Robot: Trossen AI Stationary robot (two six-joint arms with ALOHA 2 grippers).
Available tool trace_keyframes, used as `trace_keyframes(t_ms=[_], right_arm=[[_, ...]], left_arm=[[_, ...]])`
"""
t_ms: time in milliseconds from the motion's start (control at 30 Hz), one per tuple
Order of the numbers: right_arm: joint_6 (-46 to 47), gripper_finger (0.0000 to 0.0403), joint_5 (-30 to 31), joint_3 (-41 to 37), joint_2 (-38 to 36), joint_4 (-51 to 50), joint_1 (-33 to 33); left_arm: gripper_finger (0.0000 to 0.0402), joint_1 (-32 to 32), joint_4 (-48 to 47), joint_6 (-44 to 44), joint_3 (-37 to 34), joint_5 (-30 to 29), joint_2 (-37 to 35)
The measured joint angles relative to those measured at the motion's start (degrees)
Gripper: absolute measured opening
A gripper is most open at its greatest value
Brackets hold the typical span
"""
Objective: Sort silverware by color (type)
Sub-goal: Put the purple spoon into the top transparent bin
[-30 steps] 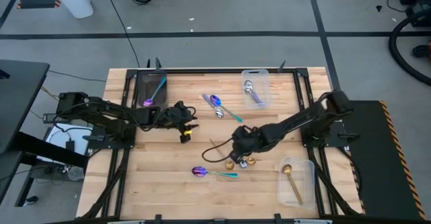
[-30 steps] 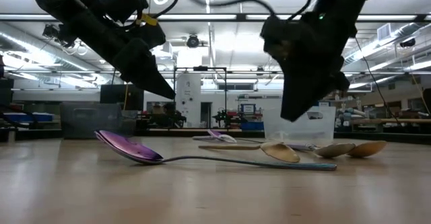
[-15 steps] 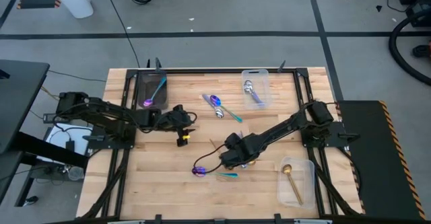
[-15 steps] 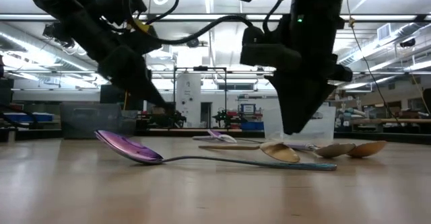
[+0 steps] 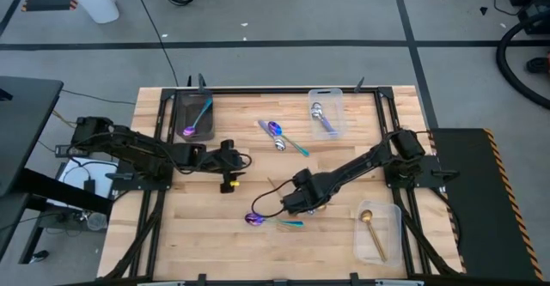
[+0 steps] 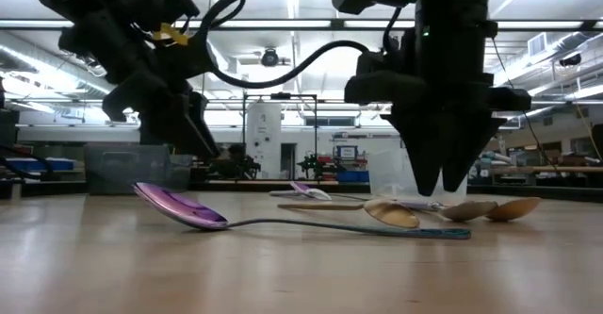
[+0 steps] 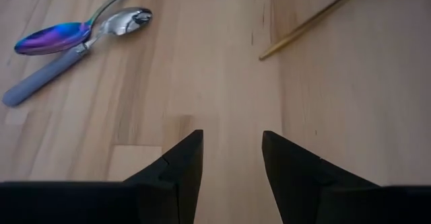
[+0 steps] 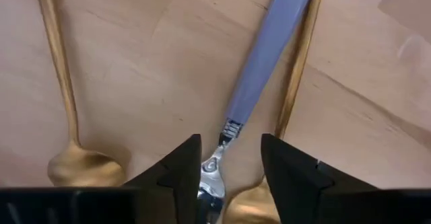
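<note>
Both grippers (image 7: 231,158) (image 8: 230,158) seemingly open, low

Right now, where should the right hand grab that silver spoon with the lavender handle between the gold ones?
Right hand: grip the lavender-handled spoon at its thin neck, coming straight down. It lies flat between two gold spoons, and the open fingers already straddle the neck.

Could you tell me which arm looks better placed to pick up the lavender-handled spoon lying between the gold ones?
The right, probably. Its open hand hangs directly over the lavender-handled spoon, fingers straddling its neck. The left hand hovers open over bare wood farther away.
</note>
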Motion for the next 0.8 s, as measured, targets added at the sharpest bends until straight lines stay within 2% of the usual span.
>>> trace_keyframes(t_ms=[333, 533, 800], right_arm=[[7.91, 0.0160, 1.62, 0.21, 4.13, 4.80, 0.34], [9.52, 0.0157, 3.83, 0.09, 4.04, 5.44, 0.53], [9.59, 0.0152, 3.04, 0.13, 4.33, 5.77, 0.44]], left_arm=[[0.0160, -0.03, -3.78, 2.14, -0.02, -0.02, -0.02], [0.0160, -0.03, -4.80, 2.60, -0.02, -0.02, -0.02], [0.0160, -0.03, -4.82, 2.66, -0.02, 0.00, -0.02]])
